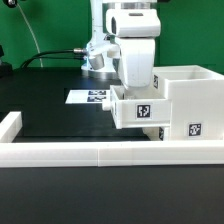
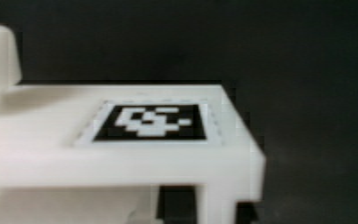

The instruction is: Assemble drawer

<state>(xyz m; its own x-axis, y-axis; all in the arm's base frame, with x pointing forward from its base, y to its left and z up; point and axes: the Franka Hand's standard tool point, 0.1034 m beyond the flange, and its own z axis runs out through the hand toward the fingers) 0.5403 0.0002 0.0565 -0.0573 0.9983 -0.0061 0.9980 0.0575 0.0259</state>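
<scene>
- The white plastic cube-like drawer housing (image 1: 190,100) stands upright, open top up, on the black desk on the exterior view's right, against the long low white border rail (image 1: 80,152).
- A small white tagged tray (image 1: 140,108) sits level at its side, tag facing the camera.
- The white arm's hand (image 1: 135,85) points straight down onto this tray (image 2: 149,125); I cannot tell its grip.

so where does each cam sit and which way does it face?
Exterior view: off the arm, low at table level, looking across the white rail at the drawer housing; shows the arm and gripper over a small tray.
Wrist view: on the wrist, close, looking down on a tagged white part; no fingertips clearly visible.
Shared: probably that tagged tray.
</scene>
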